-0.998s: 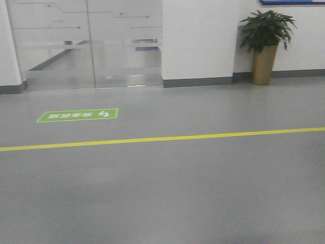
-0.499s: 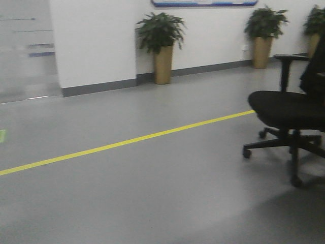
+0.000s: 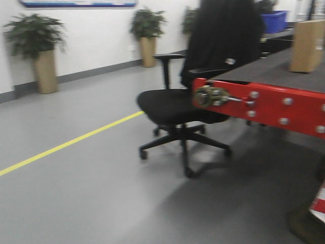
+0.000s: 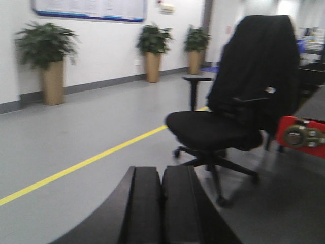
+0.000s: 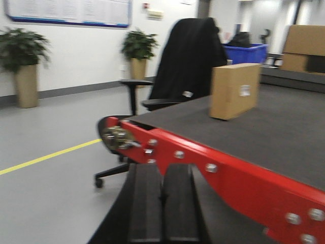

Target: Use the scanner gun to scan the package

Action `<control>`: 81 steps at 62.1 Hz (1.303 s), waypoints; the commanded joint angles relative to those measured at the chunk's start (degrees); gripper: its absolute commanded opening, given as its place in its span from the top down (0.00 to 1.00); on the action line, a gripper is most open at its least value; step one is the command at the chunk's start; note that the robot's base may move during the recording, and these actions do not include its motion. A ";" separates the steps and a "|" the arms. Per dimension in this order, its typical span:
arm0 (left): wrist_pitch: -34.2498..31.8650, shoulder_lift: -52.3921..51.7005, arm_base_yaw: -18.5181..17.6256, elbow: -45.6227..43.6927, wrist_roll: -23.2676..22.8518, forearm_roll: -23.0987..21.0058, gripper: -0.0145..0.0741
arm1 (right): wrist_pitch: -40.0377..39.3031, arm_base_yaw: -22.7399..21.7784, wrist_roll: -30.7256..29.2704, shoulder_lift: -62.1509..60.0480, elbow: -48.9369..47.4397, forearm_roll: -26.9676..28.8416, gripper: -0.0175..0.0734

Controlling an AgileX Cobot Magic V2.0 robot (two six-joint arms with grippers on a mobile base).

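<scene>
Within the last few seconds the front view has swung away from a glass door and a green floor sign, past a yellow floor line (image 3: 76,141) and potted plants, and now takes in a black office chair (image 3: 188,101) draped with a dark jacket and the red-edged end of a counter (image 3: 264,66). The base therefore appears to be turning towards the work area, and the package (image 5: 234,90) has only just come into sight. It stands upright on the counter's dark surface, well back from the red rail (image 5: 213,168), with its small white label (image 5: 245,90) facing the right wrist camera. The scanner gun shows in no view, so finding it looks like the first job once the base settles. The left gripper (image 4: 161,173) and the right gripper (image 5: 162,170) both have their black fingers pressed together with nothing between them, neither yet near the package. Every view is blurred by motion.
</scene>
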 commanded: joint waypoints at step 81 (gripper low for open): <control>-1.12 -0.17 0.06 -0.14 -0.01 0.04 0.96 | -1.29 -0.14 -0.18 -0.16 -0.02 -0.10 0.99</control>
